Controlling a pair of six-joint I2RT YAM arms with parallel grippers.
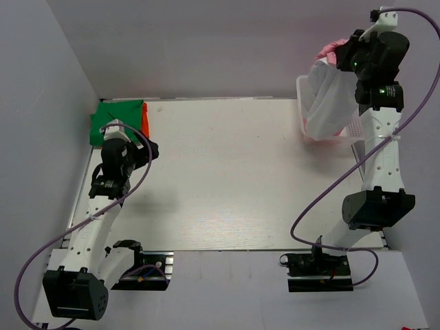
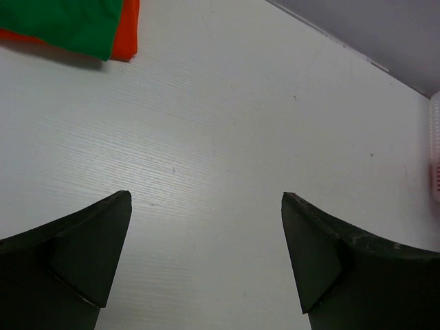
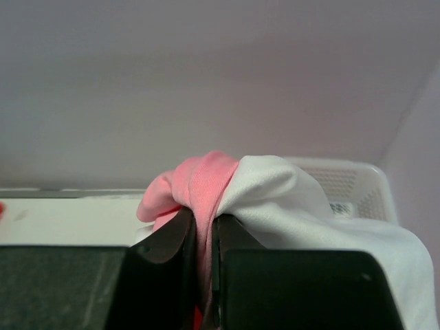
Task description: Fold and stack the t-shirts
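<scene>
My right gripper [image 1: 338, 55] is raised above the basket and shut on a fold of the pink t-shirt [image 3: 199, 182]. The white t-shirt [image 3: 275, 189] drapes over its right finger and hangs down with it [image 1: 326, 100]. I cannot tell if the white one is also pinched. A bit of pink [image 1: 330, 49] shows at the gripper from above. A folded green t-shirt [image 1: 117, 118] lies on a folded orange t-shirt [image 1: 145, 122] at the table's far left corner. My left gripper [image 2: 206, 196] is open and empty over bare table, just near of that stack [image 1: 141, 143].
The white lattice basket [image 1: 303, 130] stands at the table's far right edge, under the hanging shirts; its rim shows in the right wrist view [image 3: 357, 180] and at the left wrist view's right edge [image 2: 435, 137]. Grey walls close in the left, back and right sides.
</scene>
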